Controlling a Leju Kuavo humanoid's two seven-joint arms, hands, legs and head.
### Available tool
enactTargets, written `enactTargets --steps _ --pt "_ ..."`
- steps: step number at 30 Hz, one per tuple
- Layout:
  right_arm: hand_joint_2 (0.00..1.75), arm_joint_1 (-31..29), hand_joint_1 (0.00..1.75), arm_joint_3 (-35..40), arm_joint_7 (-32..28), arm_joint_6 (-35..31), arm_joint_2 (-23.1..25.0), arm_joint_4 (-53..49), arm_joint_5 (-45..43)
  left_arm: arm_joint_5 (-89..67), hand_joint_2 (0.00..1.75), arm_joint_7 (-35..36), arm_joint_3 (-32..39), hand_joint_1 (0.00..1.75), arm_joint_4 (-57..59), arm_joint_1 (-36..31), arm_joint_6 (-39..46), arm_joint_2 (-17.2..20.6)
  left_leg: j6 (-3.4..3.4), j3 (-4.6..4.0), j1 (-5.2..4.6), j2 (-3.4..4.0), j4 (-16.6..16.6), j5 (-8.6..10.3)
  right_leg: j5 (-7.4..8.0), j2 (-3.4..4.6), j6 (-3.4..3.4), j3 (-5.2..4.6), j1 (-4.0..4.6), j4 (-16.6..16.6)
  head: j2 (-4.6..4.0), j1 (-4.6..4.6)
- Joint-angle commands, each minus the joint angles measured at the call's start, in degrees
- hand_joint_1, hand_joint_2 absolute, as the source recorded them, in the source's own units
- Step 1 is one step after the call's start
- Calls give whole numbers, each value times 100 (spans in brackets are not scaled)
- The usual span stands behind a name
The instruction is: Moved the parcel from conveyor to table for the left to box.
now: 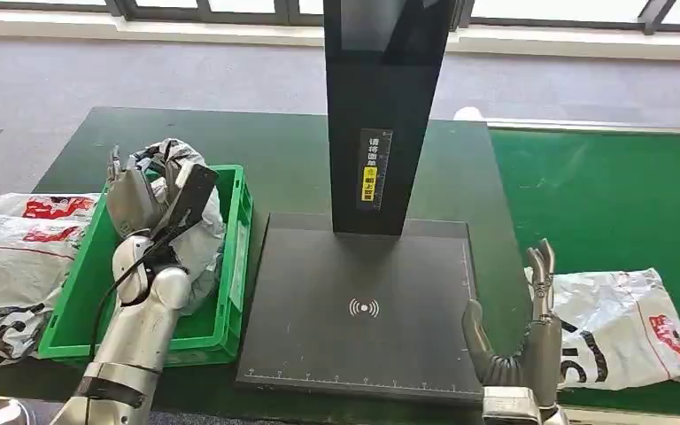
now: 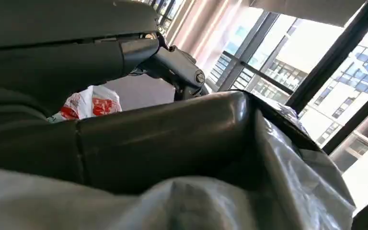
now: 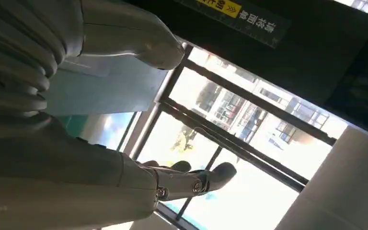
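Observation:
A crumpled silver-grey parcel (image 1: 202, 239) stands in the green crate (image 1: 239, 230) on the dark table, its top above the rim. My left hand (image 1: 131, 202) is over the crate beside it, fingers stretched out. In the left wrist view the parcel (image 2: 287, 172) lies against my thumb (image 2: 163, 139), and the gap between thumb and fingers holds nothing. My right hand (image 1: 522, 341) stands open at the table's near right edge, fingers (image 3: 201, 179) pointing up. Just to its right, a white parcel (image 1: 624, 323) with red and black print lies on the green conveyor (image 1: 602, 195).
A black scanner platform (image 1: 363, 301) with a tall black column (image 1: 381, 115) fills the middle of the table between the crate and the conveyor. Several white parcels with red print (image 1: 18, 257) lie left of the crate. Windows line the far wall.

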Motion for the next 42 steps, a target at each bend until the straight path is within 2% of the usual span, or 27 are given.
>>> enactTargets --steps 1,8,20,26,30,32,33,35,36,40,41,42 --pt "175 -116 0 -304 24 -41 88 145 21 -254 0 45 28 0 -190 49 277 -71 -1 4 1 2 -6 1 1 -3 -4 4 2 -6 2 0" --pt "175 -119 0 -237 28 -119 17 211 10 -425 0 106 127 0 -355 147 617 -88 -1 8 4 5 -12 3 5 -2 -5 10 6 -16 2 0" --pt "175 -129 0 -236 30 -119 15 214 8 -425 0 106 135 0 -358 149 615 -76 -1 4 3 3 -6 1 2 -2 -4 6 4 -8 0 0" --pt "175 -137 0 -162 87 -175 -37 244 -18 2 0 -103 304 0 -400 105 1069 -82 -1 8 4 6 -12 2 4 -1 -6 11 5 -15 2 0" --pt "175 -201 0 -60 124 -224 -78 319 -32 -318 0 -730 1332 0 -784 96 1069 -612 -1 6 4 10 -10 2 6 3 -6 8 5 -12 0 0" --pt "175 -244 0 21 146 -279 -115 383 -33 -292 0 -1461 2173 0 -877 -28 1069 -1037 -1 1 5 16 -6 2 7 8 -5 2 7 -11 0 0" --pt "175 -251 0 46 158 -320 -128 403 -41 -124 0 -1722 2410 0 -722 -136 1069 -1125 -1 4 6 17 -11 3 9 9 -6 5 7 -16 0 0" --pt "175 -259 0 74 172 -372 -135 431 -46 237 0 -1662 2619 0 -318 -367 1069 -1093 0 2 7 15 -8 4 10 8 -5 5 8 -14 0 0" --pt "175 -265 0 81 177 -373 -132 437 -46 -113 0 -1579 2728 0 -393 -398 1069 -1089 -1 2 4 9 -5 2 5 4 -4 4 5 -7 0 0" --pt "175 -262 0 81 205 -400 -133 422 -31 -131 0 -1069 2567 0 36 -531 1069 -924 -3 3 3 8 -9 5 7 2 -7 2 4 -9 2 0" --pt "175 -264 0 84 213 -393 -138 422 -24 -143 0 -1015 2545 0 -14 -531 1069 -878 -3 1 5 3 -4 3 4 -2 -5 2 6 -5 0 0" --pt "175 -274 0 103 214 -351 -152 425 -31 -805 0 -1076 2723 0 -575 -463 1069 -896 -3 1 4 0 -7 5 4 -6 -7 2 6 -7 2 0"
